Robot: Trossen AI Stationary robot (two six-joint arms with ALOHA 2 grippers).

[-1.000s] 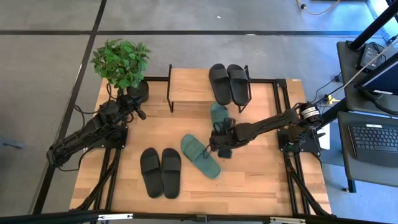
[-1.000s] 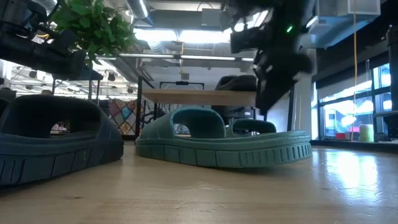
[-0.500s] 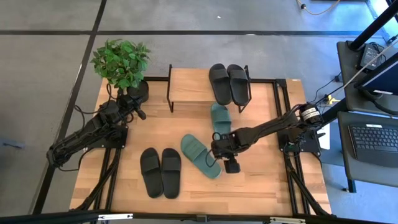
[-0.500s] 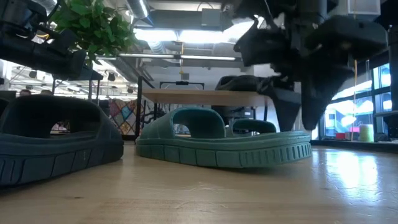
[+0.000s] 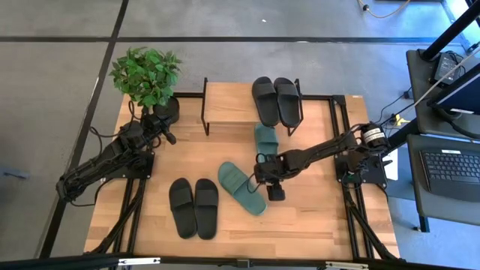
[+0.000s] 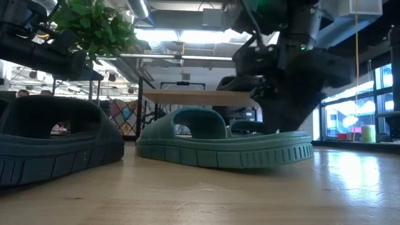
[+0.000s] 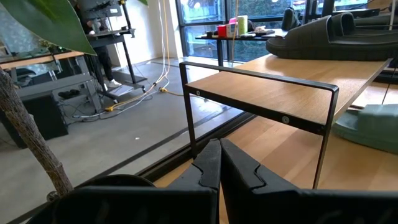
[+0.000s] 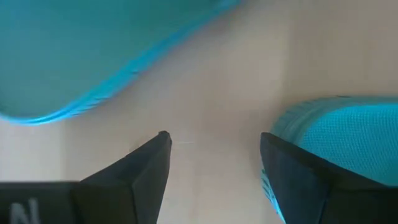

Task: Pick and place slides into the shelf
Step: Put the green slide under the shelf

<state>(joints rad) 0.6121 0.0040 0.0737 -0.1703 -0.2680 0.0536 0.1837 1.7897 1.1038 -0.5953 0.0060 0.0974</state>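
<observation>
Green slide point(image 5: 265, 140) at the shelf point(image 5: 232, 105)'s five o'clock corner: heel end hidden under the right arm. Black slide point(image 6: 56, 144), low view: cut off at nine o'clock edge. Both green slides, right wrist view: blurred, cropped.

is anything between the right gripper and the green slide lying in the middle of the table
Nothing visible. The right gripper, open, hangs right at the end of that green slide, with only bare table showing between its fingers. The other green slide lies toward the shelf.
</observation>
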